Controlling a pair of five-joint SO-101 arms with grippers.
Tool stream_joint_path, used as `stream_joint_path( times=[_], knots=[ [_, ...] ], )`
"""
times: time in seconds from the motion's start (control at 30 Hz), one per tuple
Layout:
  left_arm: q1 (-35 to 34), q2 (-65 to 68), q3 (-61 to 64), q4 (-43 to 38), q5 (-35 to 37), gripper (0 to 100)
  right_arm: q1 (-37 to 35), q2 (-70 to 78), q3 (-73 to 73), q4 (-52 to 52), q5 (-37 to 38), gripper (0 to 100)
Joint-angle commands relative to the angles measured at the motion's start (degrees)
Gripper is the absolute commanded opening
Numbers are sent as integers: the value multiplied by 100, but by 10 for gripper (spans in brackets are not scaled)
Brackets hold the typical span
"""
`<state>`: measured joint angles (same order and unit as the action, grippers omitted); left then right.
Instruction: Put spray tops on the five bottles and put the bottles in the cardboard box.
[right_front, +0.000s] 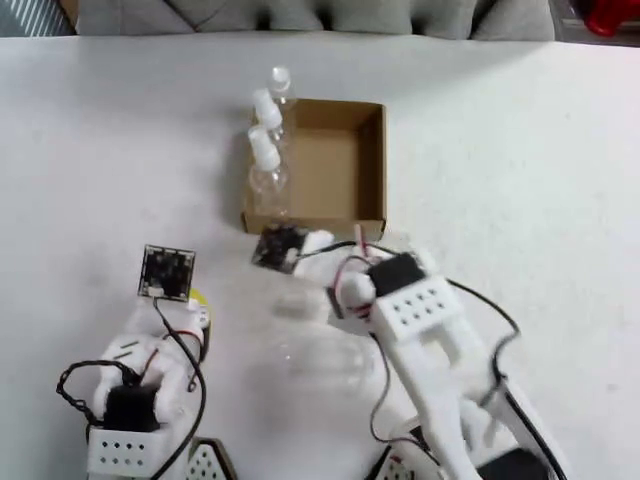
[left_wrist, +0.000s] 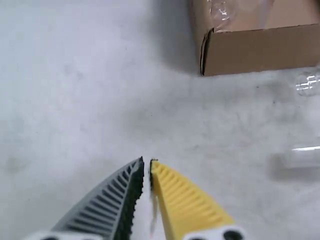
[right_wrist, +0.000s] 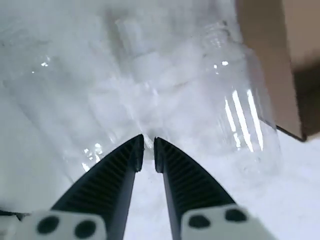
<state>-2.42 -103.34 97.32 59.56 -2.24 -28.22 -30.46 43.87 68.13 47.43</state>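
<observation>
Right wrist view: right gripper (right_wrist: 148, 145), fingers nearly closed.
Bottle (right_wrist: 240, 115): open-necked, just beyond its tips, beside box (right_wrist: 265, 55).
Left gripper (left_wrist: 146, 167): closed, over table (left_wrist: 75, 75), near-left of box.

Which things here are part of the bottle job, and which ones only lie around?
Part of the job:
- cardboard box
- bottles with spray tops, along the box's left wall
- open-necked clear bottle, on the table beside the box

Only lying around:
- red object, at the far right corner
- grey cushions, behind the table
</observation>
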Motion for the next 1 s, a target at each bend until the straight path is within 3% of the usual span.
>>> stream_joint_path(
  times=[0.0,0.1,0.27,0.47,0.73,0.87,0.97],
  knots=[
    [-48,-101,-26,62,-70,21,-391,664,-510,-57,466,19],
    [-48,-101,-26,62,-70,21,-470,1059,-659,-365,607,34],
    [-48,-101,-26,62,-70,21,-532,1596,-800,-673,888,182],
    [-48,-101,-26,62,-70,21,-822,2114,-862,-787,1125,105],
    [-48,-101,-26,62,-70,21,-831,2475,-862,-1341,1134,194],
    [-40,-101,-26,62,-70,21,-875,2695,-870,-1666,1125,146],
    [-57,-101,-26,62,-70,21,-901,2738,-958,-1815,897,24]
  ],
)
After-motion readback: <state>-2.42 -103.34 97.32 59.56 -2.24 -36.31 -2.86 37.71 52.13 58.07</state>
